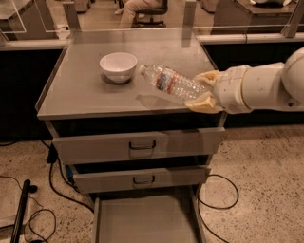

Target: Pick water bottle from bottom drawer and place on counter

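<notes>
Lab/office: desk chair (159, 9), floor cables (237, 192); tool (198, 89) over counter (85, 92).

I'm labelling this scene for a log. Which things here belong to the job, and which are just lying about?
Job: water bottle, held tilted over the counter by the gripper at right; open bottom drawer.
Lying about: white bowl on the counter; two handled drawers; floor cables.

the hand (203, 89) holds the water bottle (171, 83) tilted above the counter (80, 95), cap toward the bowl (118, 66)

White bowl (118, 66), two grey drawers (95, 148) (dark loop handles (142, 144)), black cables (53, 187) on speckled floor (266, 156)
</notes>
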{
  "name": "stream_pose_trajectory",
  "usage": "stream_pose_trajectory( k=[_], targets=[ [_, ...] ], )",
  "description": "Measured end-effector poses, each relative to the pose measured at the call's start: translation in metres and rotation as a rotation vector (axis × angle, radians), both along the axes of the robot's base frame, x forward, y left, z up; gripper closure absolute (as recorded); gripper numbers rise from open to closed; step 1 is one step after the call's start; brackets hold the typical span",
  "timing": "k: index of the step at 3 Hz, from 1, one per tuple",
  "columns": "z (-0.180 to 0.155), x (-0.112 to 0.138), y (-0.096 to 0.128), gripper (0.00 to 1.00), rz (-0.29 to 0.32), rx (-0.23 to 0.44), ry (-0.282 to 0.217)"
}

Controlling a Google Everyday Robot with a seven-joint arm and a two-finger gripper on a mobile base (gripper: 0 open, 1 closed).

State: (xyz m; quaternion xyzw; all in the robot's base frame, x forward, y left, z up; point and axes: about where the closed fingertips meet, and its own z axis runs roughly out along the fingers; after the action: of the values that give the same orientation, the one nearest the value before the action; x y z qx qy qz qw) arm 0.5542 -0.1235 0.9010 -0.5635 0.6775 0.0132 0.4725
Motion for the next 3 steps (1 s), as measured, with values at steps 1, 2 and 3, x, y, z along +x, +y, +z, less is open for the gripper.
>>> stream_pose_trajectory(
  k=[1, 2, 3],
  targets=[
    [-0.0049, 0.0248, -0.0009, 1.00, -0.066, 0.068, 0.047],
    [-0.0049, 0.0248, -0.0009, 1.00, -0.066, 0.068, 0.047],
    [-0.0018, 0.0341, 0.0091, 1.00, -0.053, 0.078, 0.057]
  ],
)
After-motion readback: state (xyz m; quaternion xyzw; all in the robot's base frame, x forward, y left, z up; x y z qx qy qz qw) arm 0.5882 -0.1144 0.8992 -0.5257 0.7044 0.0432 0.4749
